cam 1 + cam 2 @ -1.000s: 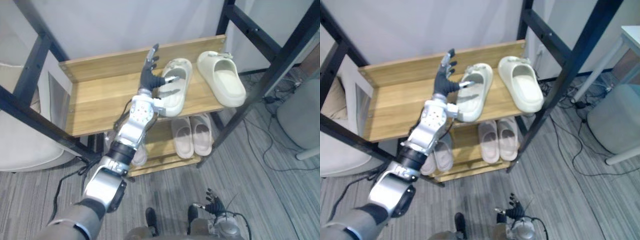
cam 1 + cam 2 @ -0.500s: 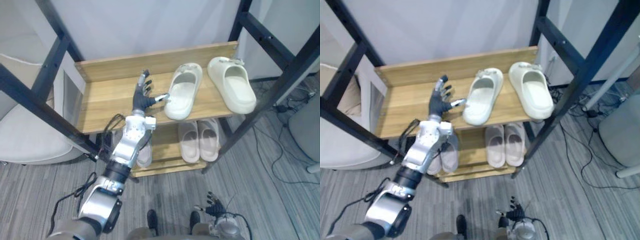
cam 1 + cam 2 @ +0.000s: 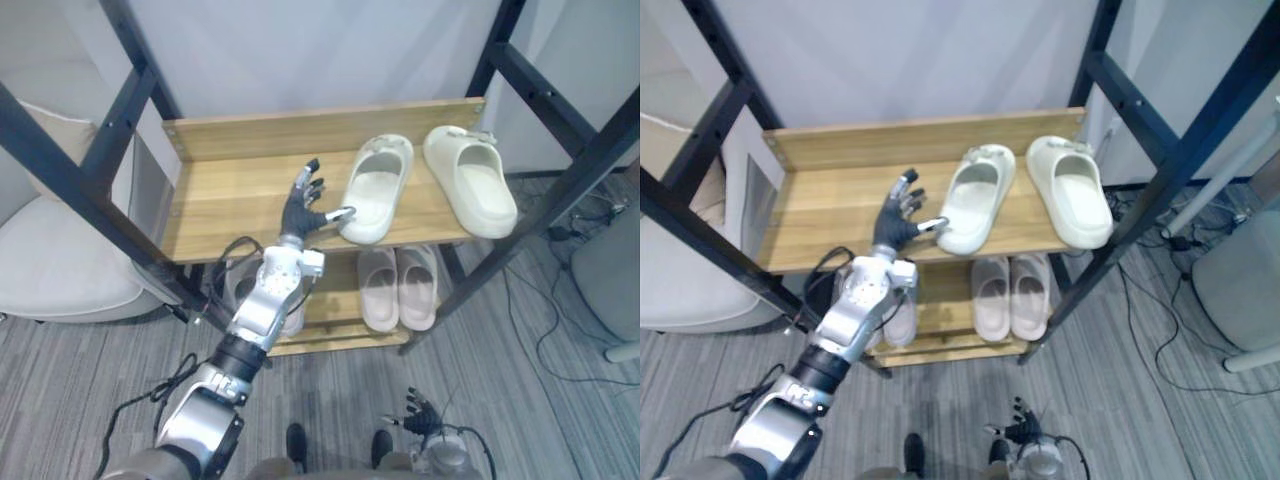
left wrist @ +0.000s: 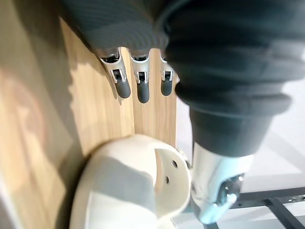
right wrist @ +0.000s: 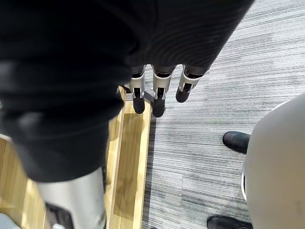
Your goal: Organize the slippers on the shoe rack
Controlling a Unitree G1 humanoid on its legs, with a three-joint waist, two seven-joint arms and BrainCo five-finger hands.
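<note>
The robot's left hand point(image 3: 303, 208) lies over the top shelf point(image 3: 220, 200) of the shoe rack, fingers point(image 4: 123, 88) straight and fanned apart above bare wood and holding nothing. Its thumb tip sits against the rounded near end of a cream slipper point(image 3: 378, 188) just to its right. That slipper lies askew, its near end swung toward the hand and its far end leaning toward its mate. Below the hand and to the right, a pinkish-beige pair point(image 3: 398, 288) sits side by side on the lower shelf. The right hand point(image 3: 425, 412) hangs low over the grey floor, fingers loose and straight. Farthest right of the left hand, the second cream slipper point(image 3: 470, 180) rests apart from the first, at a different angle.

The pair looks not yet squared up. With one thumb as the sole contact, a shove would likely spin the slipper rather than slide it. Its near end lies close to the shelf's front edge, so a push the wrong way could tip it off.
</note>
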